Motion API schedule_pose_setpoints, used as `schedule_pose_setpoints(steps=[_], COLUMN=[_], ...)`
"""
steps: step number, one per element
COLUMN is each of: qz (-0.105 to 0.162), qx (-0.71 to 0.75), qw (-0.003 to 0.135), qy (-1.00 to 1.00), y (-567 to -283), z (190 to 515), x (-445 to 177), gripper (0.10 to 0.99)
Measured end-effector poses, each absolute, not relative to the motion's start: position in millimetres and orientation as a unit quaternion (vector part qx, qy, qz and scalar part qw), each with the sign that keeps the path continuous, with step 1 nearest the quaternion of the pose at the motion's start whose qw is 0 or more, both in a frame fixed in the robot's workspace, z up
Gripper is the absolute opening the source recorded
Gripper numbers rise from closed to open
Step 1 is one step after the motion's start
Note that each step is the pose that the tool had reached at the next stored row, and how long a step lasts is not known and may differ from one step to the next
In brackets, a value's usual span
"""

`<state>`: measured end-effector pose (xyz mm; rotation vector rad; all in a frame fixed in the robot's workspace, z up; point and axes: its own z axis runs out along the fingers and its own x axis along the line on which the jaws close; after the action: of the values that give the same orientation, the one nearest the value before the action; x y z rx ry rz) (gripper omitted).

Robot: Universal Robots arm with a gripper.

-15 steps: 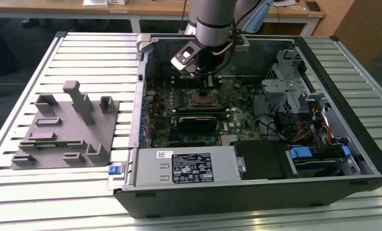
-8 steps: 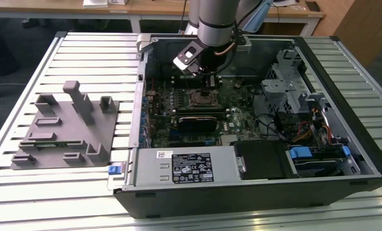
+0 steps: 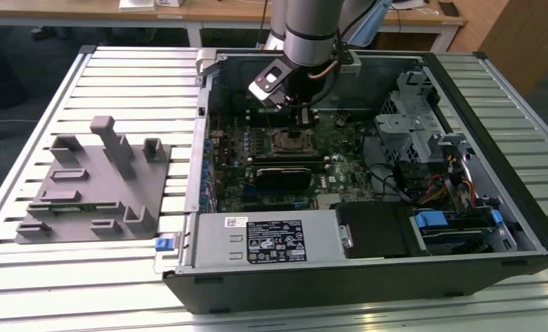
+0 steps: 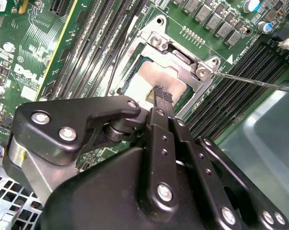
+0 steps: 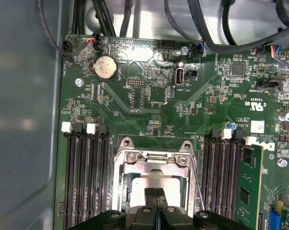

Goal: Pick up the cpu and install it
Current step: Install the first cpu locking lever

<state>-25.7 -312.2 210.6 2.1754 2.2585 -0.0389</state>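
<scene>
Gripper (image 4: 161, 96) fingers are pressed together, pinching nothing, with their tips over the middle of the cpu (image 4: 149, 76); you cannot tell whether they touch it. The cpu lies flat inside the socket (image 4: 183, 60) frame, near the middle of the motherboard (image 5: 135, 105), between the two banks of memory slots (image 5: 84, 177). If you are seating it, press lightly and straight down, on the metal top only. Judge the fit by whether its edges sit level with the frame. Mind the thin lever rod (image 4: 254, 81) running out past the socket's corner.
</scene>
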Motion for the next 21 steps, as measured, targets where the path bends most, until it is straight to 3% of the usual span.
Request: schedule_pose_setpoints(steps=[21], qz=[-0.012], qx=[0.694], qw=[0.003], qy=[0.72], y=[-312.2], z=[215.6], x=[-25.7], gripper=[0.106])
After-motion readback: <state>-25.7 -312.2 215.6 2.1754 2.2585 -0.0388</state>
